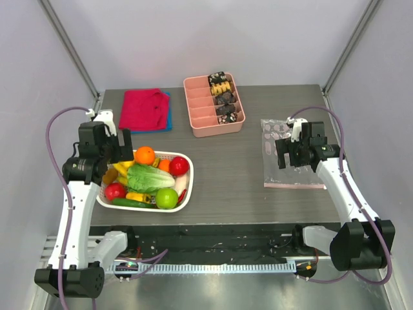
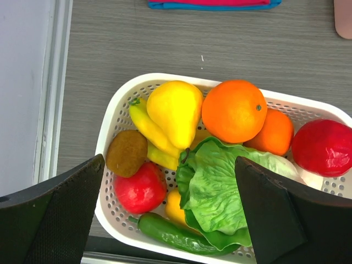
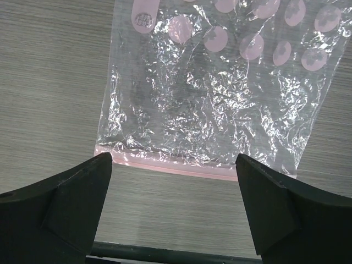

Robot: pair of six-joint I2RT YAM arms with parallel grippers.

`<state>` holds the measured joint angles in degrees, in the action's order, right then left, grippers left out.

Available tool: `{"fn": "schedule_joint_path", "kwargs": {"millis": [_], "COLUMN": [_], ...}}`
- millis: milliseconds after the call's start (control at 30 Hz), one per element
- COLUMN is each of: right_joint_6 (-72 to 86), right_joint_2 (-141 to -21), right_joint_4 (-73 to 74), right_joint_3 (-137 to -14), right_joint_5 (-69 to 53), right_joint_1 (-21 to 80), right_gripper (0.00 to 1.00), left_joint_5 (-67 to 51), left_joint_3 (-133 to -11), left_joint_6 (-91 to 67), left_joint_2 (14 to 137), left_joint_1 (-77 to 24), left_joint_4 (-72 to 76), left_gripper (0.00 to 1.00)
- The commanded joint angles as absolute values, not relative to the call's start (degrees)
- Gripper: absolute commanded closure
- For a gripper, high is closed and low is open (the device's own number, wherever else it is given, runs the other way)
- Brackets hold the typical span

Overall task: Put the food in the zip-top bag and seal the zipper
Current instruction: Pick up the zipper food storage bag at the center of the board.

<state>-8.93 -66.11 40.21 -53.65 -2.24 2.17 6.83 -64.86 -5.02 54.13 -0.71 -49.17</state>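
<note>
The food lies in a white mesh basket [image 1: 183, 201] at the front left: an orange [image 2: 234, 110], green lettuce [image 2: 220, 187], a yellow pear [image 2: 175, 110], red fruits [image 2: 142, 188], a green pepper [image 2: 176, 234], and a green apple [image 1: 166, 197]. My left gripper [image 2: 170, 214] hangs open and empty above the basket. The clear dotted zip-top bag [image 3: 214, 93] lies flat on the table at the right [image 1: 290, 155]. Its pink zipper strip [image 3: 192, 168] runs along the near edge. My right gripper [image 3: 173, 206] is open and empty above the bag.
A pink compartment tray [image 1: 213, 104] with dark and yellow hair accessories stands at the back centre. Red and blue folded cloths [image 1: 145, 110] lie at the back left. The table's front edge runs just below the basket and the bag.
</note>
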Motion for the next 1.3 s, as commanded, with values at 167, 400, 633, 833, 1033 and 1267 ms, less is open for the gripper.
{"fn": "schedule_joint_path", "kwargs": {"millis": [167, 400, 633, 833, 1033, 1267], "right_joint_6": [-11.24, -24.66, -37.07, -42.0, -44.82, -46.32], "right_joint_2": [-68.47, -71.27, -76.46, -82.6, -90.25, -98.95], "right_joint_4": [42.53, 49.21, 53.17, 48.96, 46.23, 45.44], "right_joint_3": [-55.63, -57.92, -57.57, -55.55, -57.39, -59.15], "right_joint_5": [-6.33, -7.47, -1.41, -0.26, 1.32, 0.7], "right_joint_1": [2.02, 2.02, 2.11, 2.11, 2.46, 2.46], "right_gripper": [0.0, 0.0, 0.0, 0.02, 0.06, 0.27], "left_joint_5": [9.92, 4.76, -2.46, -4.13, -6.06, -6.42], "left_joint_3": [-65.58, -65.65, -67.14, -67.77, -66.71, -66.45], "left_joint_6": [-5.19, -2.9, -1.49, -0.79, -0.88, -1.23], "left_joint_2": [52.58, 51.94, 52.37, 54.58, 53.97, 54.58], "left_joint_1": [-0.44, -0.44, -0.53, -0.61, -1.05, -1.41], "left_joint_4": [-42.73, -42.18, -41.57, -42.19, -40.87, -40.43], "left_gripper": [0.0, 0.0, 0.0, 0.0, 0.0, 0.0]}}
